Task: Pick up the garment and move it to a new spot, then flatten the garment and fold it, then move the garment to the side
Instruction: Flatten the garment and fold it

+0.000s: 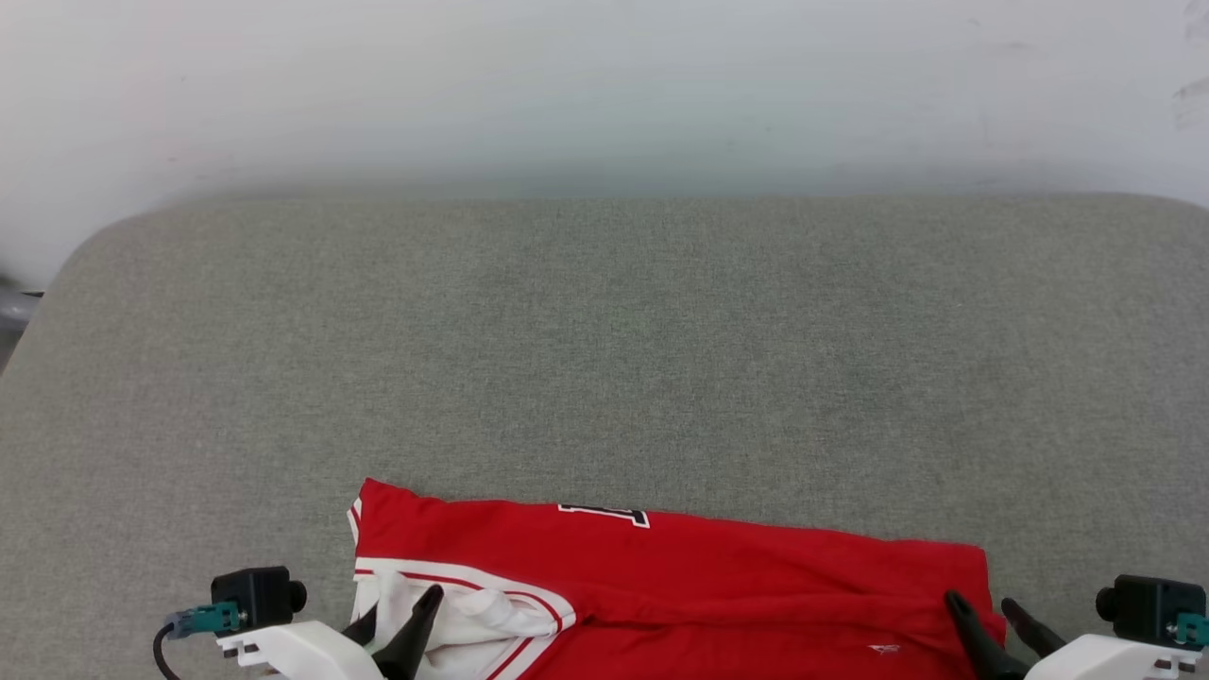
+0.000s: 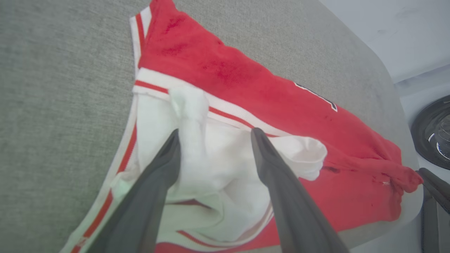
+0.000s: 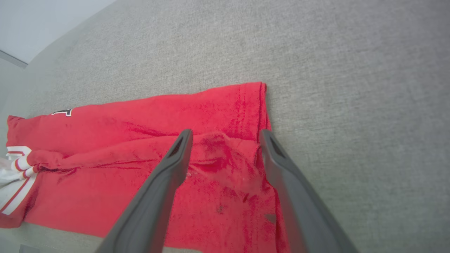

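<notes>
**A:** What do we see here, and where is the garment?

**B:** We look down on a grey padded table (image 1: 604, 331) with a pale wall (image 1: 604, 85) behind it. The garment (image 1: 718, 567), a bright red jersey, lies in a long band along the table's near edge. It runs from left of the middle towards the near right corner. Dark lettering (image 1: 604, 515) peeks over its far fold, and a small white logo (image 1: 885, 648) sits near its right end.

**A:** And our two hands?

**B:** The left gripper (image 1: 397, 614) is at the band's left end, fingers spread apart. In the left wrist view they straddle the white lining (image 2: 225, 165), which is turned out past the striped trim (image 2: 225, 114). The right gripper (image 1: 978, 604) is at the right end, fingers also apart, with a rumpled red ridge (image 3: 225, 165) between them. Neither grips any cloth. We cannot tell whether the fingertips touch it.

**A:** How far along do we judge the task?

**B:** Partway, we think. The jersey looks doubled over lengthwise, but it is creased and the lining bunches at the left. With a hand poised at each end, we judge the next move to be a pinch by the right hand alone. Smoothing, a neater fold and the shift to the side all look left to do.
</notes>
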